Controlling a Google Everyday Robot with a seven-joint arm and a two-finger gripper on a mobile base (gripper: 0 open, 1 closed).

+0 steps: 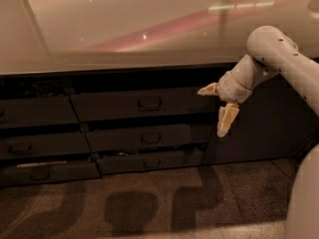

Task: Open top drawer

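Gripper (218,105) seen spread wide, nothing held, hung below worktop (124,29) front edge, toward right corner, just beside right end of top drawer (109,105). Top drawer found shut, directly under front edge, mid-span. Handle (149,103), small loop at front's centre: best taken there. Front judged rigid, smooth; straight steady pull expected, weight unknown.

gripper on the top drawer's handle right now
No, the open gripper hangs by the right end of the top drawer, well clear of its handle at the middle.
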